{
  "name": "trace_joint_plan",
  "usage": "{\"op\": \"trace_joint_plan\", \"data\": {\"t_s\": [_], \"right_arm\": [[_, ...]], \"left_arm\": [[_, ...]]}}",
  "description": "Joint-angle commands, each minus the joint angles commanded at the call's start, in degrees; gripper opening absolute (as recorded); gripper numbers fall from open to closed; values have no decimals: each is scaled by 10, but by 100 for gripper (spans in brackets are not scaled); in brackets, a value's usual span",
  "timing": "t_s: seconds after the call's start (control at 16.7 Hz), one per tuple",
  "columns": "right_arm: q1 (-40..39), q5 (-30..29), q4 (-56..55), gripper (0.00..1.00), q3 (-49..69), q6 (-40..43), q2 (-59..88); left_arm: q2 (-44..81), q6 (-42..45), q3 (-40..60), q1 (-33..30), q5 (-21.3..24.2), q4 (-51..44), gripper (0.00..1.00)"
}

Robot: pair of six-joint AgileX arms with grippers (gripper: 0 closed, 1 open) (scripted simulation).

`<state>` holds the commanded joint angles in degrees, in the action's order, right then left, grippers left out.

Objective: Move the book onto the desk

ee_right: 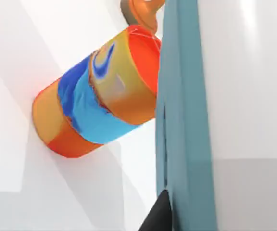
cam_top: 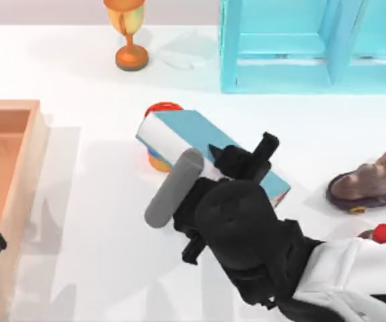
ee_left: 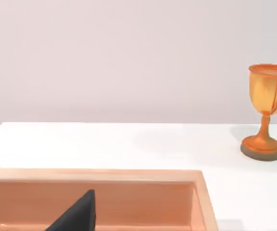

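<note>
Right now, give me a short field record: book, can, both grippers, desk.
book: teal book tilted, held above the desk, beside the can
can: orange and blue can next to the book, partly under it in the top view
right gripper: right gripper at the book, shut on it
left gripper: left gripper parked over the wooden tray
desk: white desk

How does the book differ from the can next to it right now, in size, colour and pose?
The book is far wider than the can, which peeks out beside it. The book has a plain teal-blue cover and white page edges; the can is orange-red with a blue band. The right gripper is at the book, which looks tilted, while the can stands free of any gripper. Both are over the white desk.
</note>
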<state>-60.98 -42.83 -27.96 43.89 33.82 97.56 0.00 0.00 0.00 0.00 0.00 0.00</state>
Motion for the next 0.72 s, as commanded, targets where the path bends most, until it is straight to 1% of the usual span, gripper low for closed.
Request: {"op": "trace_joint_plan", "data": {"t_s": [0.18, 0.36, 0.54, 0.72], "right_arm": [[-124, -93, 0, 0, 9, 108, 35], [-216, -160, 2, 0, 14, 183, 60], [-257, -190, 4, 0, 16, 217, 71], [-259, -192, 4, 0, 16, 218, 72]], "left_arm": [[0, 0, 0, 0, 0, 0, 100], [0, 0, 0, 0, 0, 0, 100], [0, 0, 0, 0, 0, 0, 100], [0, 0, 0, 0, 0, 0, 100]]}}
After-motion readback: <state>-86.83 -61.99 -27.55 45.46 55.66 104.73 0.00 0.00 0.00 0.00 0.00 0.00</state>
